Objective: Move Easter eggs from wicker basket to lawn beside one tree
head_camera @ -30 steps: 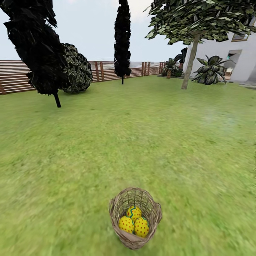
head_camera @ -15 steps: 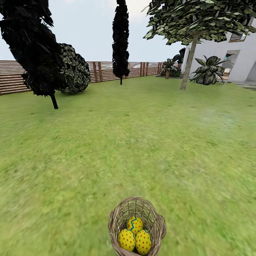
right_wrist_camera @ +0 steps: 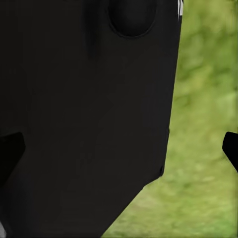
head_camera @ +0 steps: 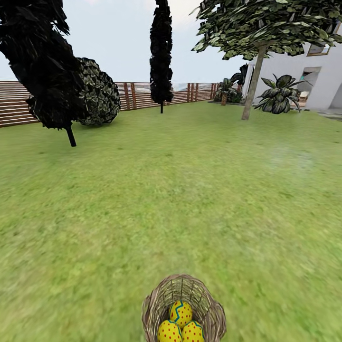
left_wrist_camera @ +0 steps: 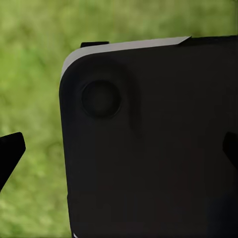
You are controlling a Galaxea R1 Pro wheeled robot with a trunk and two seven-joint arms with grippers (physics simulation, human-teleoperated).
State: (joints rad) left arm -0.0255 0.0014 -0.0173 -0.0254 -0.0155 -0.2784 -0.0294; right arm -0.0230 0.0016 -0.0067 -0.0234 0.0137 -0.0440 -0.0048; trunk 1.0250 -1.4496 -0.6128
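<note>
Nothing of the task is done yet: all three Easter eggs (head_camera: 181, 323) sit together in the wicker basket (head_camera: 184, 308), which stands on the lawn (head_camera: 190, 199) at 6 o'clock in the head view, at its lower edge. The tree (head_camera: 251, 83) with the grey-brown trunk stands far off at 1 o'clock, so every egg remains to be lifted and carried there. In each wrist view dark finger tips sit at opposite edges, so both end effectors look spread wide and empty.
</note>
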